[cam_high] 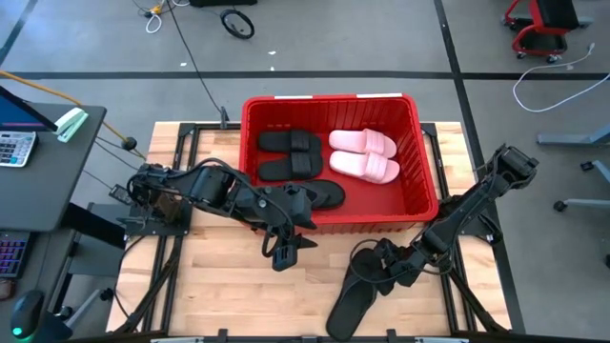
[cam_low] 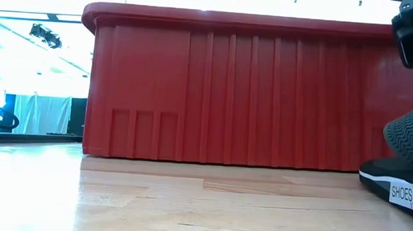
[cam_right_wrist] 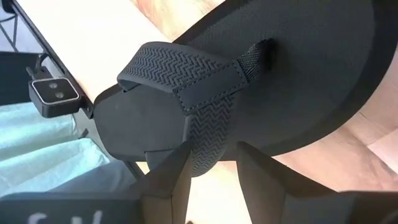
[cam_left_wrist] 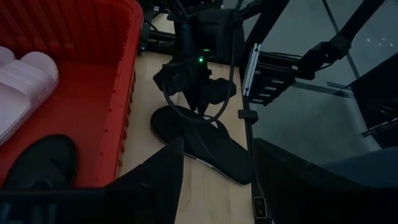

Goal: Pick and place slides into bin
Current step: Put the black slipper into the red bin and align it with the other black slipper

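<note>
The red bin (cam_high: 424, 171) stands at the table's far middle. In it lie two black wide-strap slides (cam_high: 291, 143), two pale pink slides (cam_high: 364, 143) and a black flip-flop (cam_high: 322, 195) by the near wall. A second black flip-flop (cam_high: 351, 297) lies on the table near the right front, and my right gripper (cam_high: 386, 270) is shut on its strap. My left gripper (cam_high: 286, 252) hangs open just in front of the bin's near wall, with nothing between its fingers (cam_left_wrist: 171, 162). My right gripper has the flip-flop's woven strap (cam_right_wrist: 208, 127) between its two fingers (cam_right_wrist: 168, 177), at the lower end of one strap arm, near the sole's edge. It comes slanting down from the table's right. The sandal's heel end (cam_high: 341, 314) lies on the table.
Bare wooden tabletop (cam_high: 219, 286) lies at the near left. A dark desk with a calculator (cam_high: 14, 148) stands beyond the left edge. In the low view the bin's near wall (cam_low: 229, 95) fills the middle, and the labelled flip-flop (cam_low: 402, 168) sits at the right.
</note>
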You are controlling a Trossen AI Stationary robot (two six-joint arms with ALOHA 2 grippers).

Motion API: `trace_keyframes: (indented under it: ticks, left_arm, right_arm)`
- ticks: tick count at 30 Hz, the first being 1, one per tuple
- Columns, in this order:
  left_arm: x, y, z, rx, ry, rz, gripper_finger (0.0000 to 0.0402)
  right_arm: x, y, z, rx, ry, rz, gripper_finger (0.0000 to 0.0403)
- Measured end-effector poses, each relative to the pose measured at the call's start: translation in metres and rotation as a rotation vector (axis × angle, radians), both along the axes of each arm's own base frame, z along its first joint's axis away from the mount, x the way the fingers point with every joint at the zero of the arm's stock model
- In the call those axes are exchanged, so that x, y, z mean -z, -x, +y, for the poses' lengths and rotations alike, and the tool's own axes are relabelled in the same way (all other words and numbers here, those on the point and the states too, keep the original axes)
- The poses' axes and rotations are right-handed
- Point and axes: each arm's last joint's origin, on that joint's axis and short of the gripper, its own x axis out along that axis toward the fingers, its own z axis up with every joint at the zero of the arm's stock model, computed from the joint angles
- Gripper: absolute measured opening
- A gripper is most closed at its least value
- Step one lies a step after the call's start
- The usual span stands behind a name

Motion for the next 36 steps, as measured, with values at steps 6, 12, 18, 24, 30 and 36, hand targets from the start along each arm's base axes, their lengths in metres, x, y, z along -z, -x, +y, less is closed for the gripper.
trace_keyframes:
  ticks: [6,12,18,24,30,36]
  left_arm:
    - [0.0,0.0,0.0,0.0,0.0,0.0,0.0197]
    - [0.0,0.0,0.0,0.0,0.001,0.0,0.0192]
    - [0.0,0.0,0.0,-0.02,0.028,0.005,0.0192]
    - [0.002,-0.002,-0.001,-0.09,0.119,0.032,0.0192]
    - [0.042,-0.02,-0.017,-0.198,0.167,0.155,0.0181]
    - [0.118,-0.06,-0.058,-0.192,0.16,0.167,0.017]
  right_arm:
    - [0.003,0.0,0.0,-0.023,-0.017,-0.03,0.0132]
    - [-0.001,-0.006,0.004,-0.02,-0.064,-0.147,0.0132]
    - [-0.006,-0.009,0.007,-0.044,-0.08,-0.21,0.0132]
    - [-0.003,-0.008,0.004,-0.019,-0.02,-0.197,0.0132]
    - [-0.002,-0.008,0.002,-0.008,-0.035,-0.173,0.0132]
    - [-0.003,-0.007,0.006,-0.129,-0.069,-0.168,0.0132]
